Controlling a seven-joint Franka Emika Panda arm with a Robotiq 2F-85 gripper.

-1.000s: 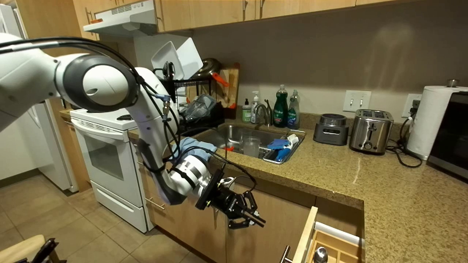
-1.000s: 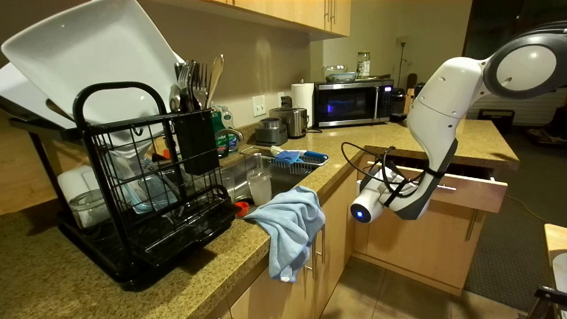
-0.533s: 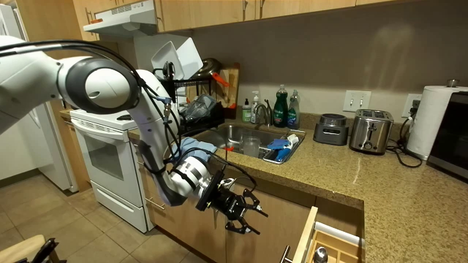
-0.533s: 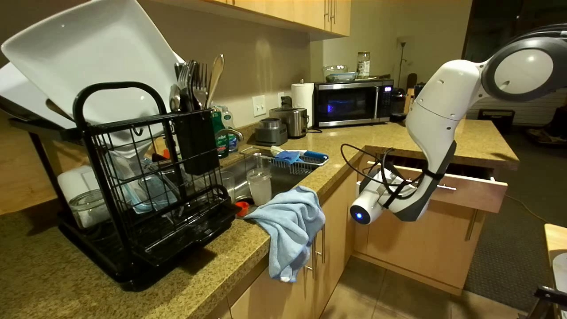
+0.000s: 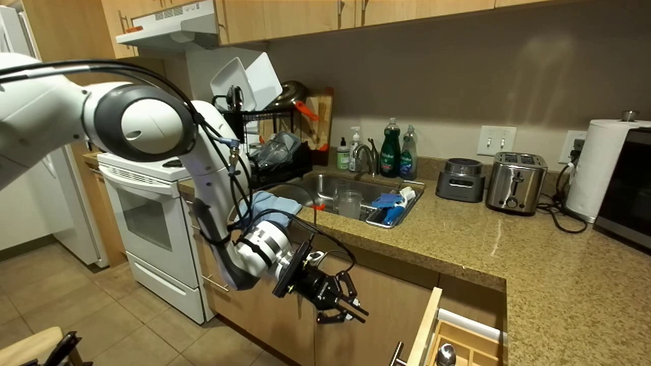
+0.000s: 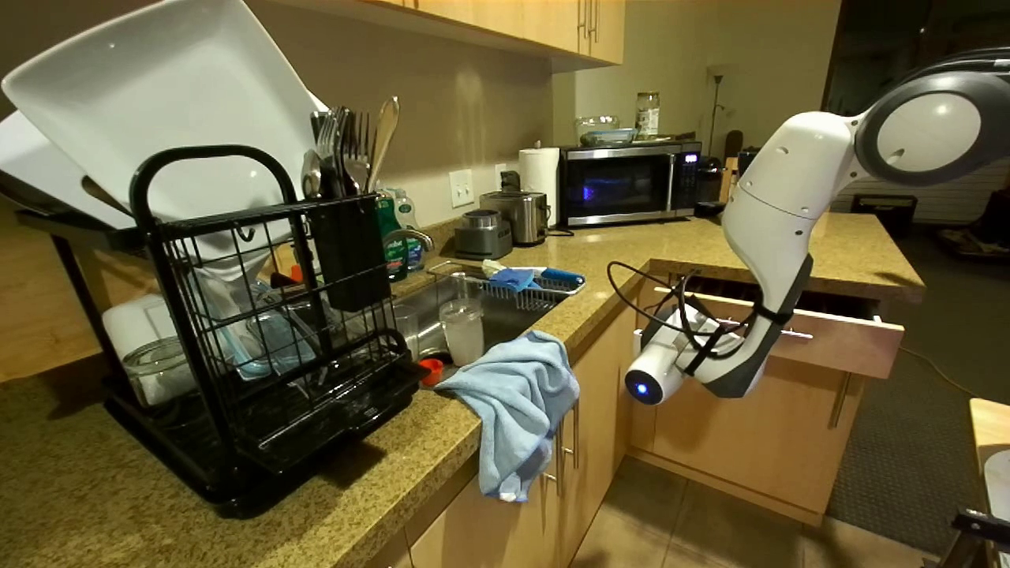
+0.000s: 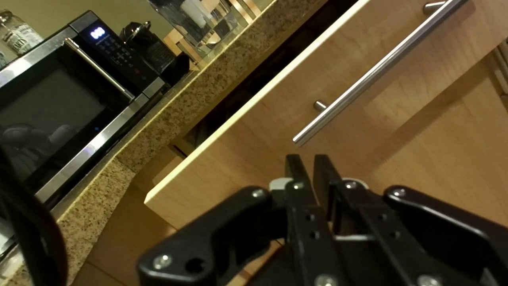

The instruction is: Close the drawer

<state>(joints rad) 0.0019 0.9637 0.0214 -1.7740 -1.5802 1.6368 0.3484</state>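
Note:
The drawer [image 5: 426, 328] stands pulled out below the counter, with a spoon [image 5: 446, 353] and wooden dividers inside. Its wooden front [image 6: 856, 339] and steel bar handle [image 6: 795, 334] show in an exterior view. In the wrist view the drawer front [image 7: 254, 139] fills the middle, and the bar handle [image 7: 377, 73] runs diagonally just beyond the fingertips. My gripper [image 5: 365, 317] hangs in front of the cabinet, to the side of the drawer front, apart from it. In the wrist view the gripper's fingers [image 7: 307, 161] are almost together, with a narrow gap and nothing between them.
The granite counter edge [image 5: 407, 259] runs above the drawer. The sink [image 5: 325, 183], a toaster [image 5: 516, 183] and a microwave [image 6: 619, 185] are on the counter side. A blue towel [image 6: 521, 410] hangs over the edge near the dish rack [image 6: 260, 331].
The fingers were nearly together one second ago, spread wide half a second ago, and are nearly together again now. The arm has sunk slightly. The drawer has not moved.

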